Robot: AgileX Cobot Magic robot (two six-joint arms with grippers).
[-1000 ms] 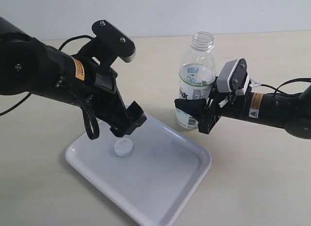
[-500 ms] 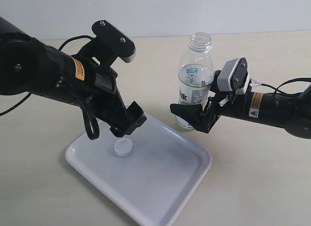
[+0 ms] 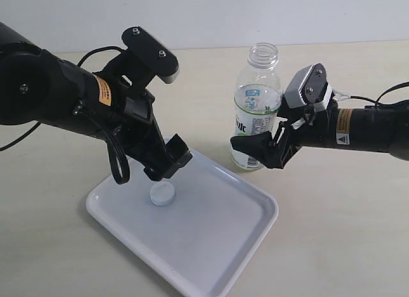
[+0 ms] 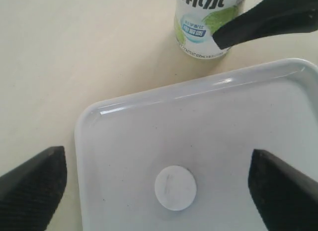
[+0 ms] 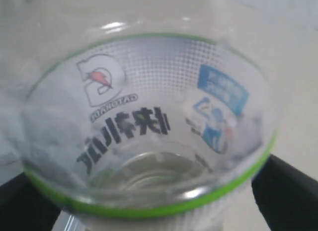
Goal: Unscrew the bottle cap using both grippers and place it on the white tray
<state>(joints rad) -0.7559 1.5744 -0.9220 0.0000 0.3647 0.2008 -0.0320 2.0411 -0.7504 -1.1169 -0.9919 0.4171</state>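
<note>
The white bottle cap (image 3: 162,194) lies flat on the white tray (image 3: 243,239), free of any finger; the left wrist view shows the bottle cap (image 4: 175,187) from above inside the tray's rim (image 4: 99,110). My left gripper (image 3: 170,167) hovers just above it, open, with its black fingers (image 4: 35,186) wide on both sides. The clear bottle (image 3: 257,105) stands uncapped on the table beside the tray's far edge. My right gripper (image 3: 259,150) is open around the bottle's lower part. The bottle (image 5: 149,116) fills the right wrist view, with a black finger (image 5: 288,196) at each side.
The tray sits at the front middle of the beige table (image 3: 345,233). A black cable (image 3: 118,163) loops from the left arm over the tray's near-left corner. The right arm's cable (image 3: 383,96) arcs above the arm at the right.
My right gripper's jaws have spread wider around the bottle, and that wrist has lifted a little. The bottle shifted slightly left. The left gripper and the cap have not moved.
</note>
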